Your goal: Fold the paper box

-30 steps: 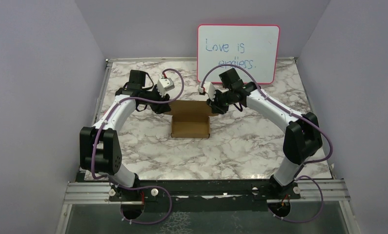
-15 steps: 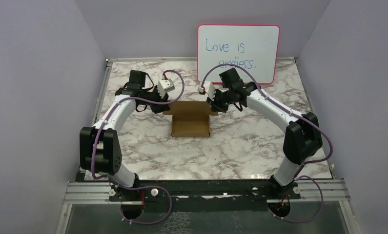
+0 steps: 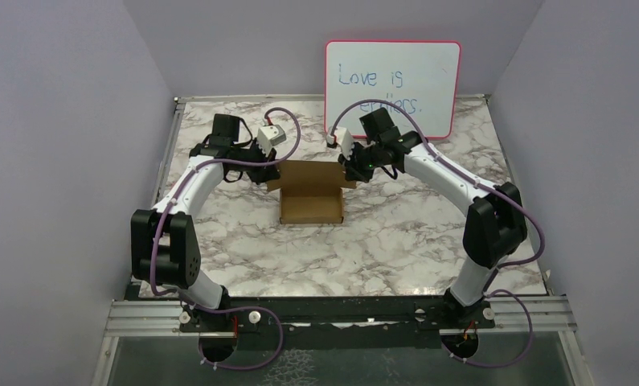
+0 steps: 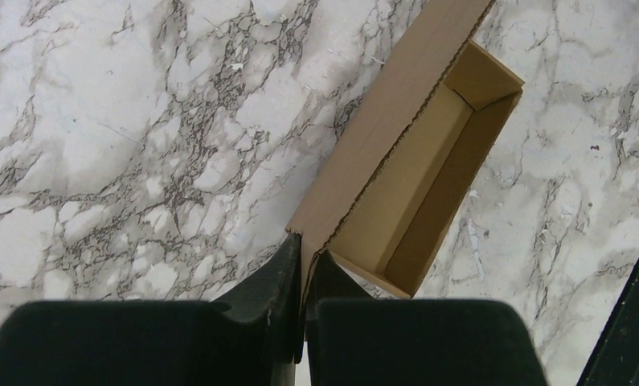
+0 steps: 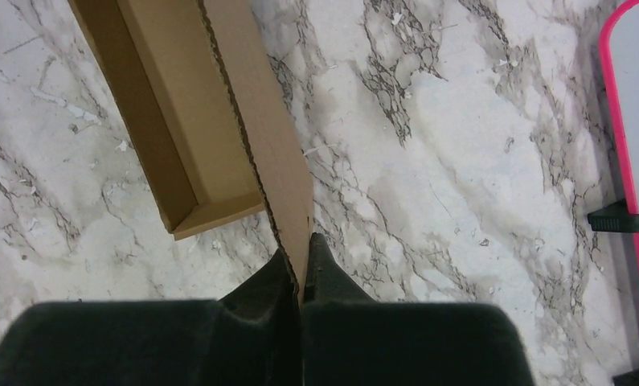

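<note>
The marble-patterned table (image 3: 428, 241) is seen filling the floor of the enclosure, and a pink-framed whiteboard (image 3: 392, 76) is propped upright at its far edge. The left arm (image 3: 189, 193) and the right arm (image 3: 452, 181) are arched inward over the middle of the table. The paper box (image 3: 312, 207) is set near the table's centre, between the two arms, as a shallow open tray with one long flap (image 3: 312, 173) along its far side. The left corner of that flap is pinched by the left gripper (image 4: 303, 245), its fingers pressed together on the cardboard. The right corner is clamped likewise by the right gripper (image 5: 297, 259), the thin cardboard edge being caught between its fingers.
</note>
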Robot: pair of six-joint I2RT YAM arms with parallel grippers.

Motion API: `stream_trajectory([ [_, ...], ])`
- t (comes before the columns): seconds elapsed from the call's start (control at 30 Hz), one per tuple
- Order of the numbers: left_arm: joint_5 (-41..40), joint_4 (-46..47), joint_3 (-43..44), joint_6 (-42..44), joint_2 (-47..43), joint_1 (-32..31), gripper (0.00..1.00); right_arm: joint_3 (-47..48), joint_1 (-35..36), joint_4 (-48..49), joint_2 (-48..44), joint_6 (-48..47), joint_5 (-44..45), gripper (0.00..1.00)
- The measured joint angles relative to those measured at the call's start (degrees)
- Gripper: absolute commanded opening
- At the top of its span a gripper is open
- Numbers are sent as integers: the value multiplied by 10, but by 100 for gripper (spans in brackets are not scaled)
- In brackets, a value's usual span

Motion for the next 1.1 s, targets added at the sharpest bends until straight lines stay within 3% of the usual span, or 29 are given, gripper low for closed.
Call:
stream_trajectory([
  [0.5,-99,67,-18,-114,-24,-20,0,0,0,37,2,83,28,1],
  [1.1,-240,146,-83,-358,-61,-45,0,-22,52,120,2,278,208,1],
])
